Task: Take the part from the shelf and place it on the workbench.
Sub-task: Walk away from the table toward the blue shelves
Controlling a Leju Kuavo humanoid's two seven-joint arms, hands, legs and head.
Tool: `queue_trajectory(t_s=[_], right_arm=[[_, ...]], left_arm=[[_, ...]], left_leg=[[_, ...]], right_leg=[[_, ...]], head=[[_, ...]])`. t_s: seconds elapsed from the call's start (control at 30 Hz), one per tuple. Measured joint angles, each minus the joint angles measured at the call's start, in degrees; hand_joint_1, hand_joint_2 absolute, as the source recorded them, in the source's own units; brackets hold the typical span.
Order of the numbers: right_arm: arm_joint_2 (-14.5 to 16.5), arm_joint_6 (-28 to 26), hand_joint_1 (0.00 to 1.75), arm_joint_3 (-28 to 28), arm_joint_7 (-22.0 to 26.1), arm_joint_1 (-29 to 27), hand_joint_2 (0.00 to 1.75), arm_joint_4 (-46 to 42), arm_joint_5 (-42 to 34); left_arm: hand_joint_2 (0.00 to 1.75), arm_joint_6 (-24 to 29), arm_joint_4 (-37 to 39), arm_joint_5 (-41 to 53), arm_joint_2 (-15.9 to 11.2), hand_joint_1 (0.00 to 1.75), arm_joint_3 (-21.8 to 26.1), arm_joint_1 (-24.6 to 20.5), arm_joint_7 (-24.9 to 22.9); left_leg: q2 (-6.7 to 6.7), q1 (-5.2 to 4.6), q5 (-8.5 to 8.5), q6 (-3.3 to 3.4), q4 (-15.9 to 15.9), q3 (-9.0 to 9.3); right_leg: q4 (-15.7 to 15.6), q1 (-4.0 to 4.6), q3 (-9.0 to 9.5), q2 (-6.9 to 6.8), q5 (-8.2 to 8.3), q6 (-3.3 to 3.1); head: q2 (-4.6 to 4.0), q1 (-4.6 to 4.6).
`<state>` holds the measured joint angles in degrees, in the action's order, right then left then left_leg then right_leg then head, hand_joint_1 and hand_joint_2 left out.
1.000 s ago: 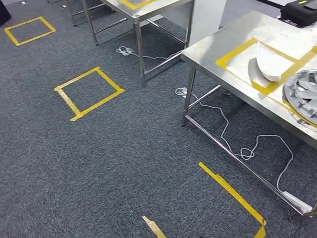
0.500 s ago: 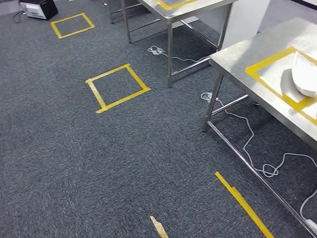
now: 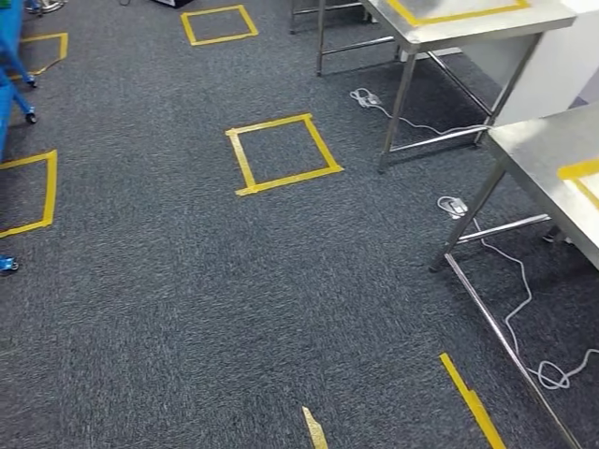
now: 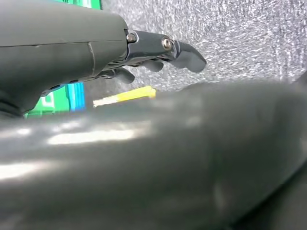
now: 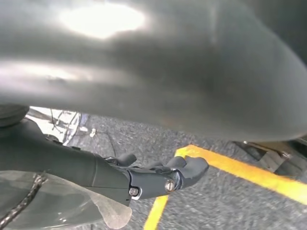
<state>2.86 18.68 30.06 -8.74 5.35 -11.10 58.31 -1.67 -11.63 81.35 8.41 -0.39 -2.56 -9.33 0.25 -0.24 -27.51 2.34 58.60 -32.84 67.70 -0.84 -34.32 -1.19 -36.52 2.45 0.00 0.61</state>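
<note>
The steel workbench (image 3: 540, 154) stands at the right edge of the head view, a strip of yellow tape (image 3: 580, 171) on its top. Part of a blue frame on castors (image 3: 12, 58), perhaps the shelf, shows at the far left edge. My left hand (image 4: 159, 53) hangs above the grey carpet in the left wrist view, its fingers stretched out and holding nothing. In the right wrist view my right hand (image 5: 159, 175) also hangs over the carpet, fingers apart and empty, above a yellow tape line (image 5: 253, 172).
A second steel table (image 3: 462, 21) stands at the back. Yellow tape squares (image 3: 283, 152) mark the carpet in the middle, far back and left. White cables (image 3: 519, 281) trail on the floor under the workbench. Open carpet lies between the tables and the blue frame.
The whole picture has slid to the right as the camera turned left. The white part and the wheel cover on the workbench have left the picture; the blue frame has come in at the left.
</note>
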Motion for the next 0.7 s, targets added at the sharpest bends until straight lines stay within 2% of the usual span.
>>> queue_trajectory(t_s=[0.03,0.07,0.1,0.13,0.17,0.23,0.27,0.3,0.33,0.37,0.43,0.5,0.53,0.57,0.6,0.63,0.67,0.7], right_arm=[[0.01,-0.01,0.00,0.01,-0.01,-0.18,0.00,0.00,0.01],[0.01,0.01,0.00,0.03,-0.01,-0.36,0.00,0.00,0.02],[0.01,0.01,0.00,0.05,-0.02,-0.51,0.00,0.00,0.03],[0.00,0.00,0.00,0.07,-0.02,-0.58,0.00,0.00,0.05],[-0.01,0.00,0.00,0.09,-0.02,-0.57,0.00,0.00,0.07],[-0.05,-0.01,0.00,0.15,-0.01,-0.51,0.00,0.00,0.10],[-0.07,0.00,0.00,0.18,-0.01,-0.47,0.00,0.00,0.10],[-0.08,-0.01,0.00,0.19,-0.02,-0.39,0.00,0.00,0.11],[-0.08,0.00,0.00,0.19,-0.01,-0.31,0.00,0.00,0.12],[-0.05,0.03,0.00,0.19,-0.01,-0.24,0.00,0.00,0.13],[-0.04,0.04,0.00,0.20,0.00,-0.33,0.00,0.00,0.14],[-0.07,0.02,0.00,0.22,0.00,-0.50,0.00,0.00,0.14],[-0.08,0.01,0.00,0.23,-0.01,-0.54,0.00,0.00,0.15],[-0.08,0.01,0.00,0.23,-0.01,-0.55,0.00,0.00,0.15],[-0.08,0.02,0.00,0.23,-0.02,-0.56,0.00,0.00,0.15],[-0.08,0.06,0.00,0.23,-0.01,-0.56,0.00,0.00,0.14],[-0.08,0.08,0.00,0.24,0.01,-0.56,0.00,0.00,0.10],[-0.11,0.11,0.00,0.25,0.02,-0.60,0.00,0.00,0.05]], left_arm=[[0.00,-0.01,0.00,0.10,0.06,0.00,0.00,-0.03,0.00],[0.00,-0.01,0.00,0.19,0.09,0.00,0.00,-0.01,0.00],[0.00,-0.01,0.00,0.25,0.09,0.00,0.00,0.02,0.00],[0.00,0.01,0.00,0.27,0.09,0.00,0.00,0.05,0.00],[0.00,0.02,0.00,0.29,0.11,0.00,0.00,0.04,0.00],[0.00,0.04,0.00,0.34,0.16,0.00,0.00,-0.07,0.00],[0.00,0.05,0.00,0.36,0.20,0.00,-0.01,-0.09,0.00],[0.00,0.07,0.01,0.37,0.20,0.00,-0.01,-0.06,0.00],[0.00,0.07,0.01,0.38,0.19,0.00,-0.01,0.01,0.00],[0.00,0.08,0.02,0.38,0.16,0.00,-0.01,0.10,0.00],[0.00,0.08,0.02,0.38,0.09,0.00,0.00,0.09,0.00],[0.00,0.09,0.02,0.38,0.07,0.00,0.00,-0.14,0.00],[0.00,0.10,0.02,0.37,0.07,0.00,0.00,-0.27,0.01],[0.00,0.11,0.02,0.37,0.05,0.00,0.00,-0.37,0.04],[0.00,0.11,0.02,0.37,0.04,0.00,0.00,-0.41,0.07],[0.00,0.12,0.02,0.37,0.04,0.00,0.00,-0.40,0.10],[0.00,0.12,0.02,0.38,0.07,0.00,0.00,-0.37,0.13],[0.00,0.09,0.02,0.38,0.14,0.00,0.00,-0.30,0.13]], left_leg=[[-0.84,-0.06,0.01,0.13,0.00,-0.01],[-1.72,-0.13,0.01,0.17,0.01,0.03],[-2.58,-0.18,0.01,0.18,0.01,0.10],[-3.48,-0.22,0.00,0.18,0.02,0.21],[-4.35,-0.23,-0.01,0.15,0.02,0.33],[-5.84,-0.33,-0.10,-0.09,0.14,0.35],[-6.43,-0.28,-0.10,-0.33,0.18,0.23],[-6.99,-0.18,-0.03,-0.67,0.18,0.06],[-7.58,-0.03,0.06,-1.01,0.12,-0.10],[-7.45,0.06,0.01,-1.32,0.19,-0.18],[-4.87,-0.03,-1.36,-1.90,2.19,-1.03],[-1.74,0.05,-4.47,-2.45,8.04,-3.72],[-1.25,0.21,-5.94,-2.71,11.57,-5.42],[-1.06,0.36,-6.66,-2.93,14.15,-6.63],[-0.94,0.49,-6.35,-3.10,15.02,-6.99],[-0.70,0.60,-5.02,-3.19,13.79,-6.30],[-0.07,0.69,-2.96,-3.20,10.72,-4.72],[1.41,0.62,-1.28,-3.13,7.15,-2.90]], right_leg=[[3.78,0.05,-2.07,0.66,-1.25,-0.06],[6.12,0.10,-3.57,0.94,-1.49,-0.16],[6.49,0.16,-4.17,1.08,-0.68,-0.29],[4.38,0.19,-3.61,1.35,1.31,-0.49],[0.63,0.21,-2.21,2.03,3.82,-0.73],[-6.72,0.10,0.97,4.39,6.97,-1.12],[-8.62,0.10,1.92,5.22,7.36,-1.23],[-9.29,0.14,2.36,5.50,7.19,-1.32],[-9.58,0.19,2.67,5.02,7.24,-1.44],[-9.81,0.19,2.83,4.42,7.37,-1.71],[-10.41,0.08,3.38,2.96,7.53,-2.35],[-10.66,0.12,3.80,1.29,7.37,-2.81],[-10.66,0.18,3.92,0.39,7.21,-2.91],[-10.65,0.21,4.09,-0.51,7.03,-2.93],[-10.64,0.22,4.29,-1.38,6.82,-2.88],[-10.64,0.22,4.54,-2.18,6.61,-2.80],[-10.63,0.21,4.86,-2.89,6.38,-2.66],[-10.65,0.26,5.08,-3.51,6.14,-2.46]], head=[[0.00,-0.07],[0.00,-0.08],[0.00,-0.08],[0.00,-0.08],[0.00,-0.08],[0.00,-0.04],[0.00,-0.02],[0.00,0.00],[0.00,-0.01],[0.00,0.00],[0.00,0.21],[0.00,0.40],[0.00,0.43],[0.00,0.41],[0.00,0.43],[0.00,0.44],[0.00,0.44],[0.00,0.44]])
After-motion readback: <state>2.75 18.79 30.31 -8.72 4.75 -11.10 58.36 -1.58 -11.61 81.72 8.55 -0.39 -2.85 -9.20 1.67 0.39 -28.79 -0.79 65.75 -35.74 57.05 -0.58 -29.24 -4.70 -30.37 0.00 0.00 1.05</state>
